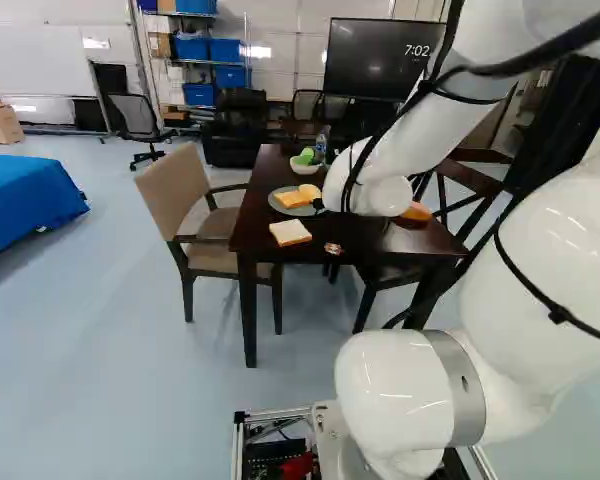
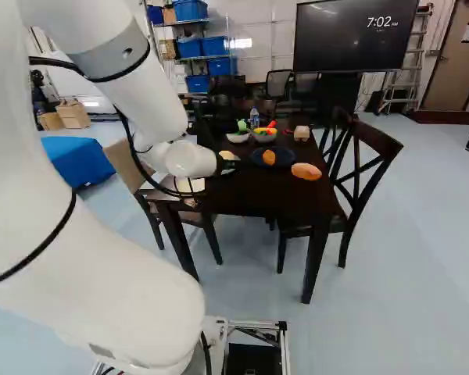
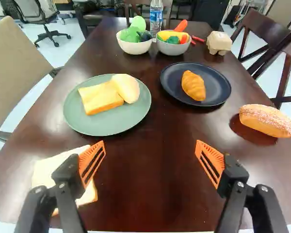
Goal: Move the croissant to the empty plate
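Placing looks done imo: curvy golden-brown croissant [image 3: 193, 86] on the round dark-blue plate [image 3: 218, 91], near the right base view's centre, black orange-padded gripper [image 3: 150, 144] spread wide, so just back away.

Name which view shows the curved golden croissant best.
The wrist view: the croissant appears large, whole, on a dark round plate. Right base view: small. Left base view: hidden behind the white arm.
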Available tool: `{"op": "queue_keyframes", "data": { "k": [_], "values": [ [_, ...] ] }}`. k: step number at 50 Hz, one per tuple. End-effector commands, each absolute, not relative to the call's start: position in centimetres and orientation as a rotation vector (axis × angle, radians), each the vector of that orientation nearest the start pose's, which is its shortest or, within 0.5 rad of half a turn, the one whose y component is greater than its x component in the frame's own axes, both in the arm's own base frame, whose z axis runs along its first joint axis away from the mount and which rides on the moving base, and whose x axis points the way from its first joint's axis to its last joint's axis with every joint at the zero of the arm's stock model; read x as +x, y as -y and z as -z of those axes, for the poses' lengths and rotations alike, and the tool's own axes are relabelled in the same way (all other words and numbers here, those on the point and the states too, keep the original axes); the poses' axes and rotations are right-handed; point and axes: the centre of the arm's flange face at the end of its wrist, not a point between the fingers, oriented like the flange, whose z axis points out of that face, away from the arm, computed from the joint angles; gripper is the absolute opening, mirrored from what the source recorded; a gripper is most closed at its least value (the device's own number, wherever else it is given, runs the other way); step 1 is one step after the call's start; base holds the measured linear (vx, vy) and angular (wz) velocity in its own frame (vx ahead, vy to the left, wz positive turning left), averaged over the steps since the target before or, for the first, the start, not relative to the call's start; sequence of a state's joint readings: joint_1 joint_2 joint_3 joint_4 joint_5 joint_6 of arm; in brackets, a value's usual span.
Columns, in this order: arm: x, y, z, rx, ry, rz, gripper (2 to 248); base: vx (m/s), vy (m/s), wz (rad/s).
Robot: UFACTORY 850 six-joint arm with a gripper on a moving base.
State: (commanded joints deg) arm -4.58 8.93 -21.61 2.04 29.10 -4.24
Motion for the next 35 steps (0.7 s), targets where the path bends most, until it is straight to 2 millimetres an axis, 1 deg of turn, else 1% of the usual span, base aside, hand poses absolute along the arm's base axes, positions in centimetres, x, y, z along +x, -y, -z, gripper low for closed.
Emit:
{"op": "queue_keyframes", "data": {
  "k": [18, 35],
  "values": [
    [32.7, 1.7, -39.4, -2.706, -0.039, 1.694, 247, 0.000, 0.000, 0.000],
    [30.1, 0.8, -38.0, -2.639, -0.020, 1.758, 247, 0.000, 0.000, 0.000]
  ]
}}
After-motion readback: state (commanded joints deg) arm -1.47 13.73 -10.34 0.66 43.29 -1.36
